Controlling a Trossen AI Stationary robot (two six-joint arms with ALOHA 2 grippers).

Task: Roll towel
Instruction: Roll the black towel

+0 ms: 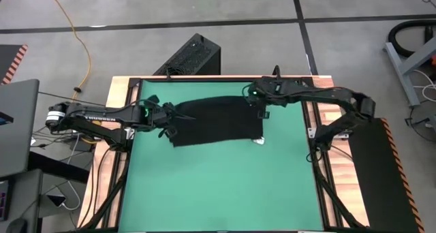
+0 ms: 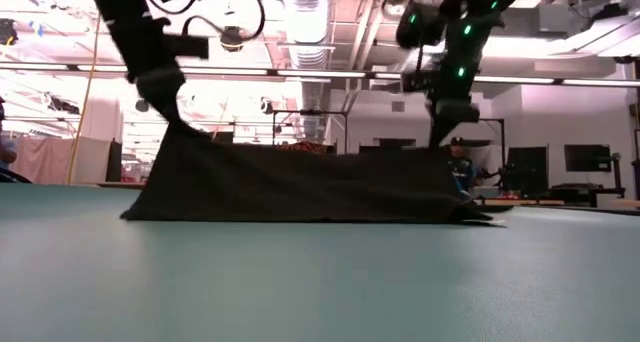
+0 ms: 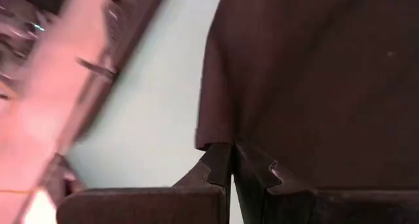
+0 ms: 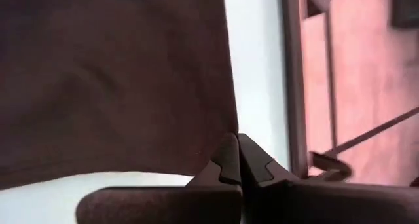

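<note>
The black towel [image 1: 214, 120] lies on the green mat [image 1: 218, 185] toward its far side, with a small white tag [image 1: 258, 141] at its near right corner. Its near edge [image 2: 300, 218] rests on the mat, and its far part stands up between the two grippers. My left gripper [image 1: 178, 114] is shut on the towel's left far corner. My right gripper [image 1: 259, 112] is shut on the right far corner. Both also show in the low view, the left gripper [image 2: 178, 122] and the right gripper [image 2: 442, 137]. My left gripper pinches the towel's left far corner [image 3: 215, 140] between its two fingers, from above, pointing down. The corner is lifted off the mat and the cloth slopes down from it to the near edge. My right gripper pinches the towel's right far corner [image 4: 229, 129] between its two fingers, from above, pointing down. The corner is lifted, and the towel's upper edge [image 2: 320, 154] runs nearly straight between the two grippers.
A hard black ribbed box [image 1: 191, 56] stands on the floor beyond the table's far edge. The wooden table frame [image 1: 122, 90] runs round the mat. The near half of the mat is bare green.
</note>
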